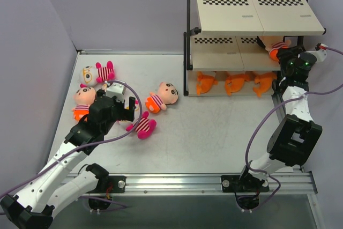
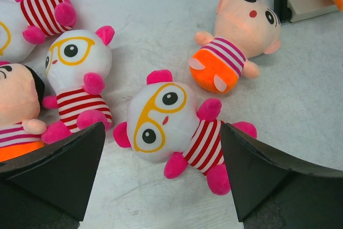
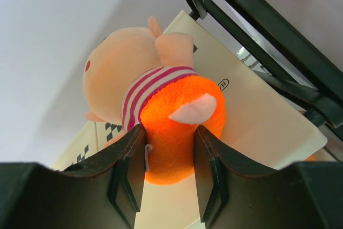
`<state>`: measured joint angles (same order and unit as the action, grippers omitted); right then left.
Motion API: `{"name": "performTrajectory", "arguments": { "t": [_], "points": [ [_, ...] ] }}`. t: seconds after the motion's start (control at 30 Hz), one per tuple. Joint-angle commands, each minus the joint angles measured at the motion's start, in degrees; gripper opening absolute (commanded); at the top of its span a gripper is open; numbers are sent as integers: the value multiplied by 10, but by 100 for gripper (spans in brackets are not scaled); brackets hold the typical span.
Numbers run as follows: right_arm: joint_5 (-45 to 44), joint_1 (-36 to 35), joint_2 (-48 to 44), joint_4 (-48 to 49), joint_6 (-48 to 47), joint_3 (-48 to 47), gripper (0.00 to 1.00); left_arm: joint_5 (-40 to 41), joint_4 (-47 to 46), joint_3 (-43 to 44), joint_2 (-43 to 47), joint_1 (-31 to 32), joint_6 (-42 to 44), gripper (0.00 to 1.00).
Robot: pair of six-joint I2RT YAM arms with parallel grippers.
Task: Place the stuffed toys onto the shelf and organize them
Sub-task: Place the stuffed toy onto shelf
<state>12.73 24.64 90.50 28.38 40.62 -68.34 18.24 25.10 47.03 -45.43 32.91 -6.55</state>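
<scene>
L hand (image 2: pixel 163 131) spread wide, hovers over glasses toy (image 2: pixel 158 119) on tabletop (image 1: pixel 214 132), other plush toys (image 1: pixel 86 97) close by. Shelf (image 1: pixel 257 9): 3 sharks (image 1: pixel 233 83) on bottom tier. R hand (image 3: pixel 169 132) pinching striped doll (image 3: pixel 161 95) at middle tier, right end.

Robot lab: grey-walled metal table (image 1: pixel 214 132).

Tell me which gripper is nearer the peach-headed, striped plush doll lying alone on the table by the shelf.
Left. The left gripper hovers open close beside that doll; the right gripper is across at the shelf's middle board, gripping another doll.
</scene>
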Motion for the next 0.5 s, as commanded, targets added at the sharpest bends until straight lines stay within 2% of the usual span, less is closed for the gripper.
{"name": "performTrajectory", "arguments": {
  "t": [0.0, 0.13, 0.37, 0.47],
  "points": [
    [-17, 0, -16, 44, 2, -10, 37, 6, -15, 2, 3, -3, 8, 97],
    [-14, 0, -10, 29, -5, -18, 42, 5, -15, 2, 3, -4, 8, 97],
    [-3, -1, -14, 25, -8, -15, 64, 4, -15, 3, 3, -4, 7, 97],
    [-3, -1, -18, 18, -10, -14, 70, 2, -15, 2, 4, -5, 7, 97]
  ]
}}
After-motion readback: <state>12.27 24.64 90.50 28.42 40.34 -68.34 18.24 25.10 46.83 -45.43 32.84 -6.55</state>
